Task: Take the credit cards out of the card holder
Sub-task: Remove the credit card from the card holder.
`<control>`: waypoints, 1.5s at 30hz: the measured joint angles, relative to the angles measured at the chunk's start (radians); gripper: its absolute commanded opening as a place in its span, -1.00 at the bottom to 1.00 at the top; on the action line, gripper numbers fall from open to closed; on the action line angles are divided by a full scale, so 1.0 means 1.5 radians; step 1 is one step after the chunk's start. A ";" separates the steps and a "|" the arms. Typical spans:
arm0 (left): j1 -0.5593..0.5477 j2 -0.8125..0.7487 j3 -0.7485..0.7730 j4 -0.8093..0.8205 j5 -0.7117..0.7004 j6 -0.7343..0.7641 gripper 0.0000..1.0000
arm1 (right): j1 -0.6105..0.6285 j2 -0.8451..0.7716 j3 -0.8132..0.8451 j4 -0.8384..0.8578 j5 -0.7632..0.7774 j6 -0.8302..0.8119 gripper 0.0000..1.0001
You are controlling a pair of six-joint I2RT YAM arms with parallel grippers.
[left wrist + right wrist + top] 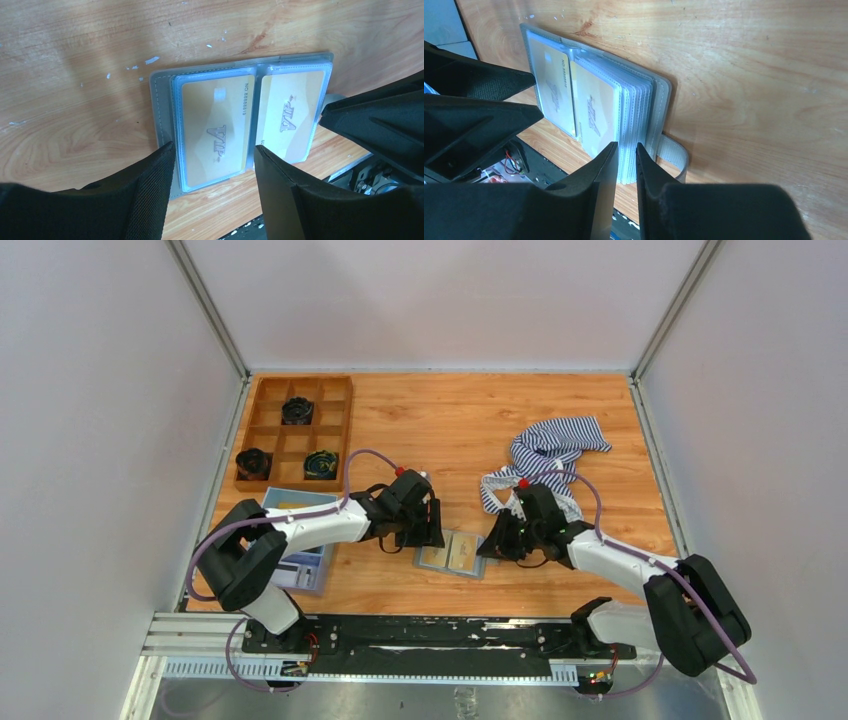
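grey card holder (450,553) lies open on the worktop (430,430), low centre of the top view, tan credit cards (216,132) in clear sleeves (636,107). left pincer (214,149) gapes wide astride one card; right pincer (626,145) is narrow at the sleeve stack, grip unclear. risk: pinching sleeve with card drags the holder. open wood above; worktop's edge close below.
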 measured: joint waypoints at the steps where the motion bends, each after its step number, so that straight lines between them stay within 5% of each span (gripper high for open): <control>1: 0.000 0.000 0.000 0.001 0.001 0.000 0.26 | 0.000 0.000 -0.001 -0.001 0.001 0.000 -0.52; 45: -0.054 -0.037 0.033 0.054 0.075 -0.039 0.23 | -0.007 -0.052 -0.011 -0.044 0.022 -0.004 -0.50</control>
